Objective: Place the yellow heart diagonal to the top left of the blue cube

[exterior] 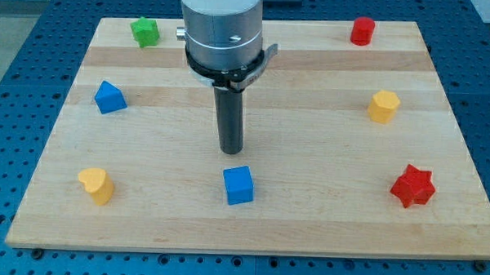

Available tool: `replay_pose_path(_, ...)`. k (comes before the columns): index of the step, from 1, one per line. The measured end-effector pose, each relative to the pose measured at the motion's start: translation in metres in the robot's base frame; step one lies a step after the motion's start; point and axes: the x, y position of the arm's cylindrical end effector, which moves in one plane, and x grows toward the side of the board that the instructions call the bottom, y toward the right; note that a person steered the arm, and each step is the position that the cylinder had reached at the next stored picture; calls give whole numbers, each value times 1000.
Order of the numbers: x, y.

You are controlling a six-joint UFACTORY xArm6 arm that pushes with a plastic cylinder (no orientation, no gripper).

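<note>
The yellow heart (95,184) lies near the board's lower left corner. The blue cube (238,185) sits at the bottom centre of the board, well to the right of the heart. My tip (231,150) is the lower end of the dark rod, just above the blue cube in the view and a short gap from it, touching neither block. The heart is far to the tip's left and lower.
A blue triangular block (109,97) sits at the left, a green star (145,31) at the top left, a red cylinder (362,30) at the top right, a yellow hexagon (383,106) at the right, a red star (412,186) at the lower right. The wooden board (307,229) rests on a blue perforated table.
</note>
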Motion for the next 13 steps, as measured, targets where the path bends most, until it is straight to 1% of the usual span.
replay_pose_path(3,0,-108)
replay_pose_path(6,0,-228)
replay_pose_path(7,8,-257)
replay_pose_path(8,78,-251)
replay_pose_path(9,105,-230)
replay_pose_path(11,108,-229)
replay_pose_path(12,99,-216)
replay_pose_path(13,53,-164)
